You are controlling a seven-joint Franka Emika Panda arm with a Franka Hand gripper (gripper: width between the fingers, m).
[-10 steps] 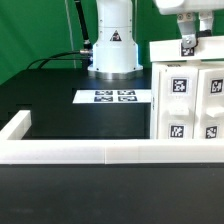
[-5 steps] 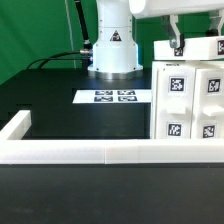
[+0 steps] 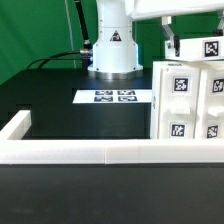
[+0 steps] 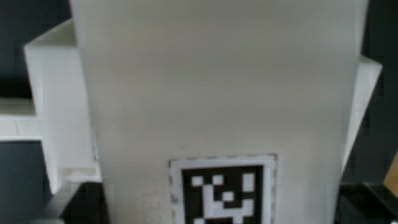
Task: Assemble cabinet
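The jaws were well apart, gripping the cabinet's white top part: in the exterior view one dark finger (image 3: 167,40) showed clearly, hanging under the white arm near the top. That finger was just beside the upper edge of the tall white plastic cabinet with small black-and-white square tags (image 3: 190,100). It touched the top part.

The cabinet stood upright on the black counter (image 3: 70,118), at the exterior view's right. Its front showed blocks side by side, each with a tag. One more tag sat on its top part.

The thin flat white marker board (image 3: 113,97) lay on the counter, near the cabinet on the exterior view's left side of it. Behind the board stood the round white robot base with a black warning triangle (image 3: 114,45). A low white border rail (image 3: 80,152) ran across the front of the counter and touched the bottom of the cabinet.

In the wrist view, a big white panel of the cabinet (image 4: 205,90) filled most of the picture, very close and blurry. One tag (image 4: 224,190) showed on it.
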